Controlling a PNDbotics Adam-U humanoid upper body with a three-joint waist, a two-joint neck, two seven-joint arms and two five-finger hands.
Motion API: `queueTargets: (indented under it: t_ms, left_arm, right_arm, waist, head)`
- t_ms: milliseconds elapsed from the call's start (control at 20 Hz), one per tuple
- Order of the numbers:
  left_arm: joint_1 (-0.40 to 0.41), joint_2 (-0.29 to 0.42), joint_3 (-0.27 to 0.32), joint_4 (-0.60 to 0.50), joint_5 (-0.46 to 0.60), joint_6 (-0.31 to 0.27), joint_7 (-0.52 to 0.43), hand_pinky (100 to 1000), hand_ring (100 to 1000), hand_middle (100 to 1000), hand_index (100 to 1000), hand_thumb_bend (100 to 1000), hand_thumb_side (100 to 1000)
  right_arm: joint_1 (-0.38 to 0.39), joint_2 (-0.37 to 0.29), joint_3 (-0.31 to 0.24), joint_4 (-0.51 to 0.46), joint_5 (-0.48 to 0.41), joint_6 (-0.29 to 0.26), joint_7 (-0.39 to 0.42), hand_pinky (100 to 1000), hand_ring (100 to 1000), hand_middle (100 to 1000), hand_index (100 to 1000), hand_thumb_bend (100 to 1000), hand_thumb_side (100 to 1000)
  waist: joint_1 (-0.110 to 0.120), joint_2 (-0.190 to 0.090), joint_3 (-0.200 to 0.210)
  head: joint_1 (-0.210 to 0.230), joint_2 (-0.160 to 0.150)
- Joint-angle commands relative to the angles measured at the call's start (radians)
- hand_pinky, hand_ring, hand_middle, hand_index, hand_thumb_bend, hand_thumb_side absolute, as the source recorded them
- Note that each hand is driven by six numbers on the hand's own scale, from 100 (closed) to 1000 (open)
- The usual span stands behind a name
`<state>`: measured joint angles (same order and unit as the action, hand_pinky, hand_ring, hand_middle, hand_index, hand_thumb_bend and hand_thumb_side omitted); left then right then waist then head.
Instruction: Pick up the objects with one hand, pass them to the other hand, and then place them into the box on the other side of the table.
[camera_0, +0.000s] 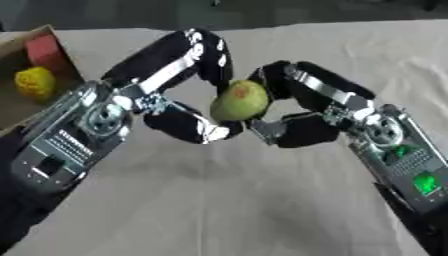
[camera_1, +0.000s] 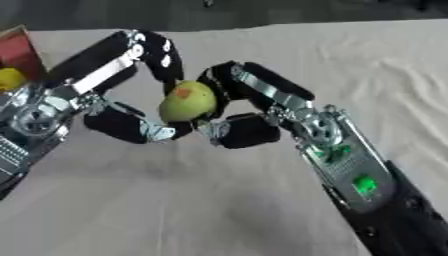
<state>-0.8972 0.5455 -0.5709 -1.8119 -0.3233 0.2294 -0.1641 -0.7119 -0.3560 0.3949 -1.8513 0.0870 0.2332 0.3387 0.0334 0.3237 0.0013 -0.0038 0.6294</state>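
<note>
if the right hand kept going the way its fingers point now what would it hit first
The green fruit, which its fingers already curl around. The right hand points toward the robot's left, and just past the fruit sits the left hand, also closed on it. Depth between the fingers is hard to judge.

Soft, even, dim light; faint shadows under both arms on the counter (camera_0: 219, 200); overall blur, darkest toward 12 o'clock.

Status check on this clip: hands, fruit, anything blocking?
Left hand and right hand both curled on the green fruit, mid-handover above the table. Box at left holds yellow and red items. Nothing in the way.
</note>
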Motion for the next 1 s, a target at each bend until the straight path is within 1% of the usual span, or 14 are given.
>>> queueTargets:
  t_ms: [50,150,200,250,400,450,550,800,950,1000]
  left_arm:
    - [-0.015,0.007,0.012,-0.003,-0.030,0.004,0.018,626,571,581,684,554,100]
    - [-0.015,0.005,0.012,0.000,-0.037,0.006,0.026,624,574,579,660,545,100]
    - [-0.015,0.003,0.011,0.002,-0.039,0.008,0.028,626,576,581,665,566,100]
    - [-0.015,0.002,0.011,0.004,-0.039,0.010,0.029,638,589,600,690,633,100]
    - [-0.014,0.001,0.011,0.007,-0.040,0.013,0.031,654,608,627,735,695,100]
    - [-0.014,0.001,0.010,0.009,-0.042,0.014,0.031,662,616,640,762,718,100]
    - [-0.013,0.001,0.010,0.011,-0.047,0.018,0.034,667,620,647,795,744,100]
    - [-0.012,0.000,0.008,0.012,-0.049,0.029,0.043,666,621,653,817,746,100]
    - [-0.011,-0.002,0.009,0.012,-0.037,0.030,0.046,663,627,695,834,754,100]
    - [-0.010,-0.002,0.009,0.012,-0.030,0.031,0.048,660,625,693,832,756,100]
  right_arm:
    - [-0.016,0.000,-0.005,-0.036,-0.013,-0.002,0.003,541,496,477,498,100,117]
    - [-0.015,0.000,-0.005,-0.037,-0.015,-0.001,0.007,541,496,477,498,100,117]
    - [-0.015,0.000,-0.004,-0.037,-0.016,-0.001,0.009,541,496,477,498,100,117]
    - [-0.015,0.000,-0.004,-0.038,-0.017,-0.001,0.011,541,494,477,497,100,115]
    - [-0.014,-0.001,-0.005,-0.038,-0.019,0.001,0.013,540,493,477,497,100,115]
    - [-0.014,-0.001,-0.005,-0.039,-0.020,0.001,0.013,539,493,476,496,100,113]
    - [-0.013,-0.001,-0.005,-0.039,-0.023,0.002,0.014,538,492,475,495,100,112]
    - [-0.013,-0.001,-0.006,-0.039,-0.031,0.005,0.013,536,490,473,491,100,110]
    - [-0.012,-0.002,-0.006,-0.040,-0.034,0.008,0.012,536,490,473,490,100,108]
    - [-0.012,-0.002,-0.007,-0.040,-0.035,0.008,0.011,535,490,473,490,100,109]
  waist:
    - [0.000,-0.020,0.000]
    - [0.000,-0.020,0.000]
    - [0.000,-0.020,-0.001]
    - [0.000,-0.021,-0.001]
    - [0.001,-0.021,-0.003]
    - [0.001,-0.020,-0.003]
    - [0.001,-0.020,-0.003]
    - [0.001,-0.018,-0.002]
    - [0.000,-0.017,-0.003]
    - [0.000,-0.017,-0.002]
  head:
    - [-0.001,-0.012]
    - [0.000,-0.013]
    - [0.001,-0.013]
    - [0.002,-0.013]
    - [0.003,-0.012]
    - [0.002,-0.012]
    - [0.003,-0.012]
    - [0.005,-0.013]
    - [0.005,-0.013]
    - [0.006,-0.013]
